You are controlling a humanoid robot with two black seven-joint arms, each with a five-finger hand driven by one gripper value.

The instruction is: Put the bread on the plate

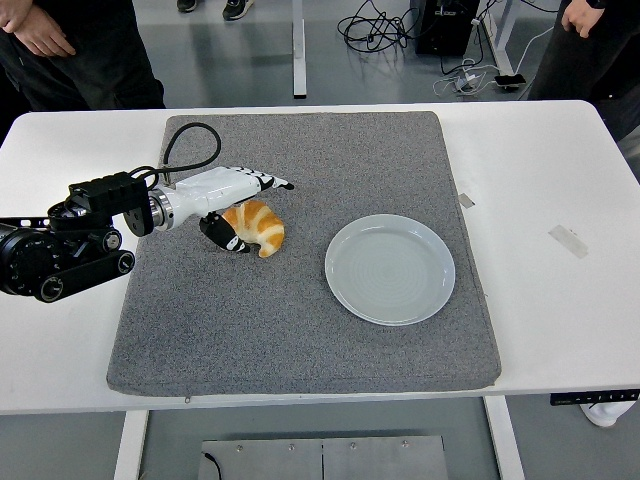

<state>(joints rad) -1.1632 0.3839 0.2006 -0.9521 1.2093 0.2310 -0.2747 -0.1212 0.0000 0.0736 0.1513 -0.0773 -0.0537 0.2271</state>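
Left hand at centre-left, fingers spread, straddling bread, not yet clenched. Bread's long axis slants down-right. Plate right of it, apart.

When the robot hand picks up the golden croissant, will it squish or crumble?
Probably a little. The curved golden croissant looks puffy and flaky, so likely light and easily dented. The left robot hand spreads its fingers around it, so gentle squeezing seems wise.

Single head view, set high at near side, facing forward and down over whole table; floor beyond.
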